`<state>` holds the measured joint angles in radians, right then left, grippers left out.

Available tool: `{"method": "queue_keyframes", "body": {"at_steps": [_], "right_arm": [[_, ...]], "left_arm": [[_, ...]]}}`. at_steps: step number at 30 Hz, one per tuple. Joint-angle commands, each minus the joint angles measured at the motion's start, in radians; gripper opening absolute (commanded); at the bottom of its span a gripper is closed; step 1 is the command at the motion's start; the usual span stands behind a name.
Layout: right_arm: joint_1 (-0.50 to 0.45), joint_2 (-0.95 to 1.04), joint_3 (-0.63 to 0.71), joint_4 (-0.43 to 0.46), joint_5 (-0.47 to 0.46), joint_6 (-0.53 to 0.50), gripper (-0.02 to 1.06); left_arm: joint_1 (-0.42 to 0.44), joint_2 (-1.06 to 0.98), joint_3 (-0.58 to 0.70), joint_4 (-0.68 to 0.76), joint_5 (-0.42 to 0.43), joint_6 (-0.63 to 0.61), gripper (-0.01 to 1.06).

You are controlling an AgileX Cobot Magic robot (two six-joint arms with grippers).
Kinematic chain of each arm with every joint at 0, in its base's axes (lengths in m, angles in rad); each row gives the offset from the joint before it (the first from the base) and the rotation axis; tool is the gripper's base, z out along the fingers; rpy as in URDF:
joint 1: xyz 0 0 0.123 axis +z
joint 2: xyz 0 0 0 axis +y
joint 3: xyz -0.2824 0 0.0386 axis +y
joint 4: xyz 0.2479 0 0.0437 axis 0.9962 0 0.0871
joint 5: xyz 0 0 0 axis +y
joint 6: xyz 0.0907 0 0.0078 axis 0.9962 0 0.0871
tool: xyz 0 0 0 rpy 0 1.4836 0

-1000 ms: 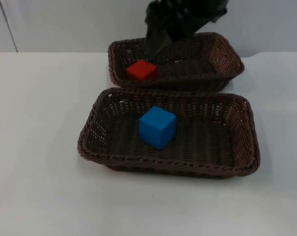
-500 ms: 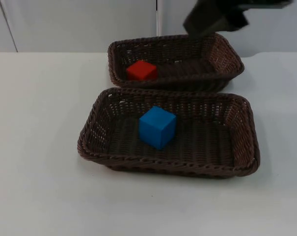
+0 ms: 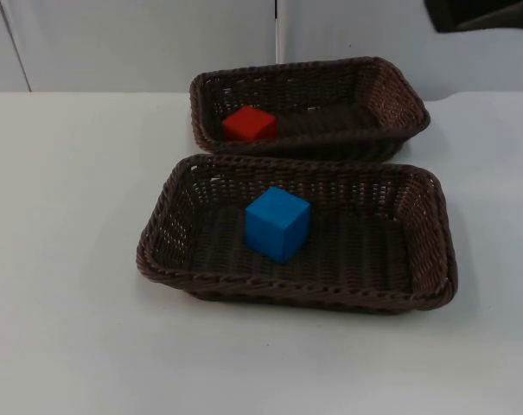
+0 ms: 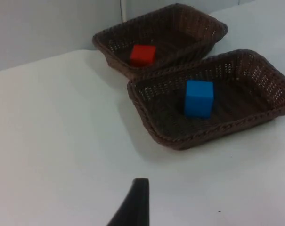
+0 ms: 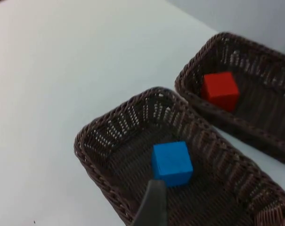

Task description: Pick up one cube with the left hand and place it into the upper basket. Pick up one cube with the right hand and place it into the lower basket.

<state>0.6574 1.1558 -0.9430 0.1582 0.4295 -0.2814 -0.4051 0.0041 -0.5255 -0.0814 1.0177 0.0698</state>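
Note:
The red cube (image 3: pixel 249 124) lies in the left part of the upper wicker basket (image 3: pixel 391 95). The blue cube (image 3: pixel 277 223) rests near the middle of the lower basket (image 3: pixel 425 251). Both cubes sit free, with nothing touching them. A dark part of my right arm (image 3: pixel 481 13) shows at the far right, off the baskets. My right gripper (image 5: pixel 153 207) hangs high up, away from the lower basket (image 5: pixel 100 141) and the blue cube (image 5: pixel 172 163). My left gripper (image 4: pixel 135 207) waits above bare table, well away from the lower basket (image 4: pixel 151 117) and the blue cube (image 4: pixel 199 98).
The two baskets stand close together, one behind the other, near the grey partition wall (image 3: pixel 140 43). White table top (image 3: pixel 71 259) stretches wide to the left and in front of them.
The black arm that hung over the upper basket has pulled away up and to the right, out to the picture's corner. Both cubes and both baskets have stayed put.

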Motion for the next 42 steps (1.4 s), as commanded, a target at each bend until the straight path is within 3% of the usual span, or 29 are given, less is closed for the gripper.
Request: {"method": "queue_keyframes", "body": {"at_steps": [1, 4, 22, 27, 35, 38, 42], "right_arm": [[0.004, -0.053, 0.025, 0.004, -0.015, 0.004, 0.71], [0.004, -0.096, 0.043, 0.004, -0.013, 0.004, 0.71], [0.004, -0.517, 0.231, 0.003, 0.019, 0.03, 0.71], [0.004, -0.653, 0.28, 0.003, 0.128, 0.064, 0.71], [0.004, -0.785, 0.338, 0.001, 0.204, 0.084, 0.71], [0.004, -0.839, 0.344, 0.001, 0.247, 0.093, 0.71], [0.004, -0.886, 0.346, -0.006, 0.307, 0.093, 0.71]], "left_arm": [[-0.003, -0.004, 0.004, 0.007, 0.023, 0.001, 0.88], [-0.003, -0.004, 0.029, 0.016, 0.057, 0.001, 0.88], [-0.003, -0.004, 0.031, 0.038, 0.058, -0.034, 0.88], [-0.003, -0.004, 0.031, 0.036, 0.058, -0.034, 0.88], [-0.003, -0.004, 0.031, 0.036, 0.058, -0.034, 0.89], [-0.003, -0.004, 0.031, 0.036, 0.058, -0.034, 1.01], [-0.003, -0.004, 0.031, 0.036, 0.058, -0.034, 1.05]]}}
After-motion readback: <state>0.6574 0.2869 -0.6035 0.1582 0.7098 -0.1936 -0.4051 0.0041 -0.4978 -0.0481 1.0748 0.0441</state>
